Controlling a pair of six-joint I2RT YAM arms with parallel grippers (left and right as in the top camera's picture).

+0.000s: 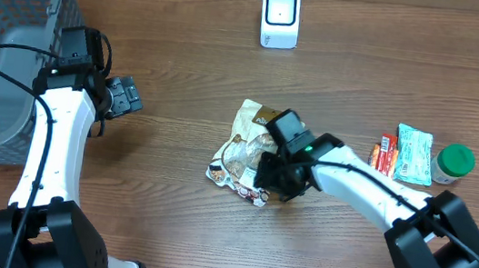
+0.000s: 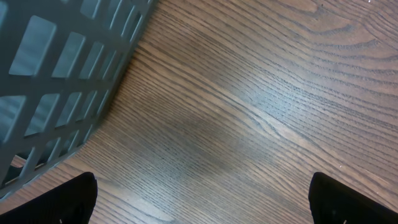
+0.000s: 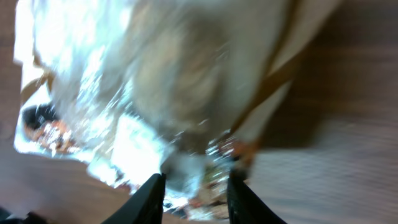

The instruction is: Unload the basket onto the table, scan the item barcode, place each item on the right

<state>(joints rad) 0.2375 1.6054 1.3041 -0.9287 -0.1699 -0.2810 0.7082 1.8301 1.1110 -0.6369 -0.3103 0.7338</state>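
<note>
The right claw (image 3: 194,198) is set at the lower edge of the snack bag (image 1: 240,143), fingers slightly apart; whether the foil is pinched cannot be told. The bag is laid on the tabletop (image 1: 187,36). The scanner (image 1: 280,17) is stood well behind the bag. Far to the bag's left, the left claw (image 2: 202,199) is held wide apart and empty.

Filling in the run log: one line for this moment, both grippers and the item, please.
left gripper: open, empty, beside basket | right gripper: down on snack bag, grip unclear | scanner: apart from bag
</note>
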